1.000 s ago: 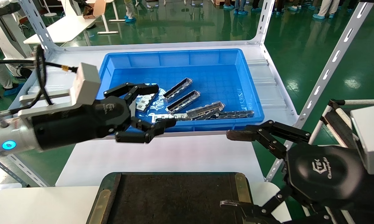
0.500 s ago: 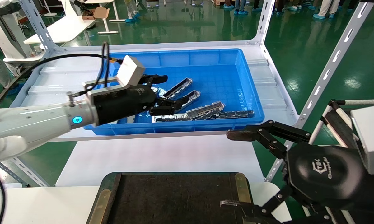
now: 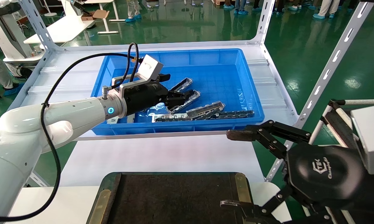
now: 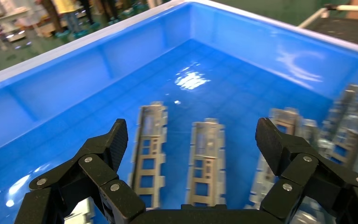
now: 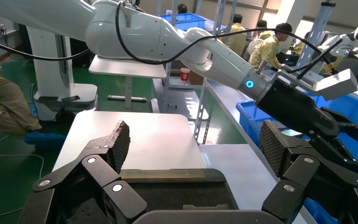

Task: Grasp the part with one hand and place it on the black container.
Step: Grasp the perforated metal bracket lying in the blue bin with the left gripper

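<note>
A white shelf (image 3: 162,155) on slotted metal posts carries a deep blue bin (image 3: 230,62), whose floor lies beneath the left arm's spread jaws. A white table (image 3: 56,205) bears the black container (image 3: 174,199).

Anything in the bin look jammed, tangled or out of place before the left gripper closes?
Mostly tidy. Two parts lie loose and parallel under the open left gripper. The oddity is near the blue bin's front wall: a third channel bar lies across the black chain-like strip, overlapping. Right gripper waits by the black container.
</note>
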You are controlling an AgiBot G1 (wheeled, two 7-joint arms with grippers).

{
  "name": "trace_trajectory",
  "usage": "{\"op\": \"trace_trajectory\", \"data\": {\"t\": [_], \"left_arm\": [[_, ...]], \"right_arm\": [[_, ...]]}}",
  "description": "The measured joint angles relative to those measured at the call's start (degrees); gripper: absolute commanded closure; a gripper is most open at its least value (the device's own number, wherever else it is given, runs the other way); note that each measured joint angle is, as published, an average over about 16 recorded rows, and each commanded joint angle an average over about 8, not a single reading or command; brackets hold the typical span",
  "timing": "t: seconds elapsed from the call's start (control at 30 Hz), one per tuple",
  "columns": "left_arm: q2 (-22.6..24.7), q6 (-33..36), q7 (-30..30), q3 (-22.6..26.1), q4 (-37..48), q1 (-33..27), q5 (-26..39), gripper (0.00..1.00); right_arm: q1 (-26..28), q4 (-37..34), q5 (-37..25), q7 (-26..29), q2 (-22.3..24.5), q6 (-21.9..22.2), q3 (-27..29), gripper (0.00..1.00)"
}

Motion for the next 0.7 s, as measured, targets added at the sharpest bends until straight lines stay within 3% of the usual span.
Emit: {"op": "trace_trajectory", "data": {"t": [0.2, 0.27, 0.47, 0.53, 0.7], "left_arm": [[1.98, -3.67, 2.55, 0.09, 4.76, -1.05, -0.56, 0.00], [2.35, -4.70, 3.08, 0.28, 5.66, -1.15, -0.85, 0.03], [2.89, -7.16, 3.61, 1.42, 6.55, -0.92, -1.95, 0.75], [2.97, -7.82, 3.47, 1.94, 6.46, -0.74, -2.39, 0.97], [3.08, -9.15, 2.77, 3.51, 5.79, -0.26, -3.58, 1.00]], "right_arm": [[0.01, 0.00, 0.02, -0.01, 0.01, 0.01, -0.02, 0.00], [0.01, 0.00, 0.02, -0.02, 0.01, 0.01, -0.03, 0.18], [0.01, 0.00, 0.04, -0.03, 0.02, 0.02, -0.06, 0.93], [0.01, 0.00, 0.04, -0.03, 0.03, 0.03, -0.06, 1.00], [0.02, 0.00, 0.06, -0.04, 0.03, 0.04, -0.08, 1.00]]}}
